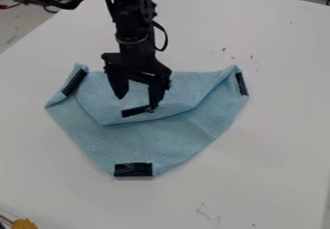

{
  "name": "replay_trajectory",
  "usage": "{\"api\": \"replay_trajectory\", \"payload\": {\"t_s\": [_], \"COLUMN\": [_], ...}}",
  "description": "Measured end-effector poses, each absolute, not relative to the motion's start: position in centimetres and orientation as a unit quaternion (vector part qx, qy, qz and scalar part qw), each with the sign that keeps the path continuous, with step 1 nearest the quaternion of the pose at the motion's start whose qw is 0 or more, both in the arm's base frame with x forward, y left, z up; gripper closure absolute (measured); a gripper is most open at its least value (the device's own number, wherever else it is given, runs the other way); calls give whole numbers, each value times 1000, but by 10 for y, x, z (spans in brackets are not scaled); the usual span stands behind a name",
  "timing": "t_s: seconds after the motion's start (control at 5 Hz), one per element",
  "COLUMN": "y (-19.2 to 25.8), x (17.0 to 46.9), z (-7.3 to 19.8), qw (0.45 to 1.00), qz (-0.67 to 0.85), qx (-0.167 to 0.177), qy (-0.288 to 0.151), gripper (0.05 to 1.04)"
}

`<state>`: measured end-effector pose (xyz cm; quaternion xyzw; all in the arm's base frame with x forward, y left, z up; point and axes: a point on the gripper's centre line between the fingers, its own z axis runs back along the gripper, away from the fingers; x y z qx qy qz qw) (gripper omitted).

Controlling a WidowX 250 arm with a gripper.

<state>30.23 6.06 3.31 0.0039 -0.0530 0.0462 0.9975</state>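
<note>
Nearest the camera, at the lower-left edge, a yellow-orange object (pixel 24 224). Beyond, a pale tabletop (pixel 277 146). Spread on top, a light blue cloth (pixel 155 143), with a flap (pixel 184 83) folded toward the camera and black strips (pixel 133 169) at outer corners. Above the flap, a black gripper (pixel 136 102), jaws well apart, with no hold on anything visible; fingertip contact impossible to tell. Smaller, a dark strip (pixel 134 111) on the flap, beside one fingertip. Best to pinch shallowly, close evenly and avoid catching the layer beneath.
</note>
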Motion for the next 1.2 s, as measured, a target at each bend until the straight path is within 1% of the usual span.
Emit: {"api": "replay_trajectory", "payload": {"t_s": [0.2, 0.4, 0.6, 1.0, 1.2], "y": [56, 54, 54, 58, 57], "x": [289, 291, 294, 298, 305], "z": [22, 21, 13, 13, 13], "qw": [997, 996, 995, 995, 995], "qz": [64, 65, 66, 72, 69], "qx": [-1, -4, -11, 5, 5], "qy": [-44, -67, -69, -70, -70], "gripper": [82, 82, 138, 695, 885]}}
